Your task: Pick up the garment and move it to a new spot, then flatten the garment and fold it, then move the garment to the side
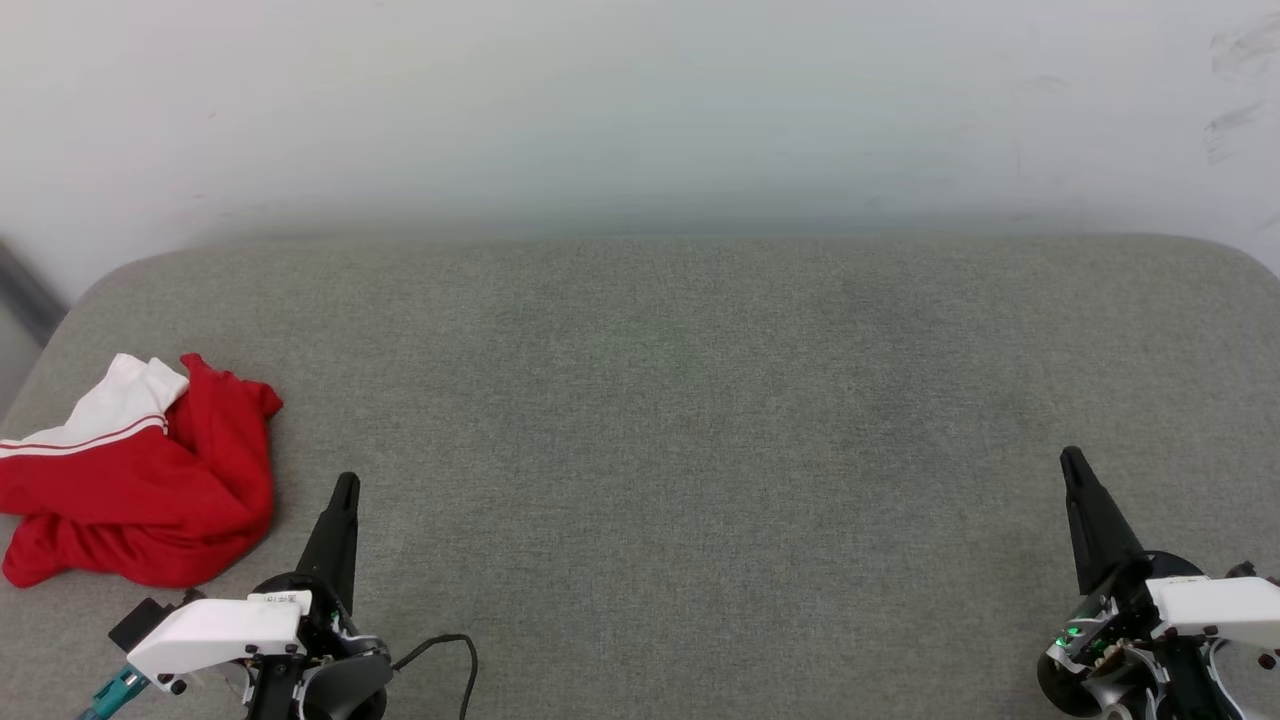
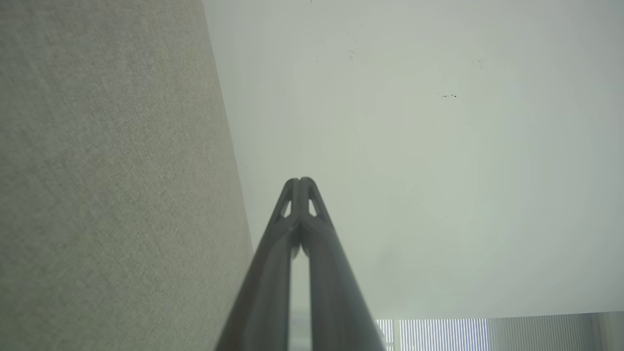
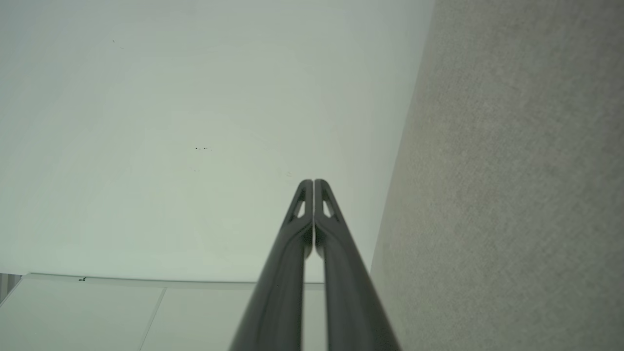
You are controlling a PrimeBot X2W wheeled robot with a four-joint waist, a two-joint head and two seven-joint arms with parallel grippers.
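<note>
The left gripper (image 1: 345, 487), its two dark fingers pressed together on nothing, points away from the robot over the near edge of the grey fabric-covered bench (image 1: 650, 400). The right gripper (image 1: 1072, 462), likewise closed and empty, is poised the same way well apart at the far right. The garment (image 1: 150, 490) lies in a crumpled heap with no clear long axis at the bench's left edge, just left of the left gripper, so the left arm looks the natural one to reach it.
</note>
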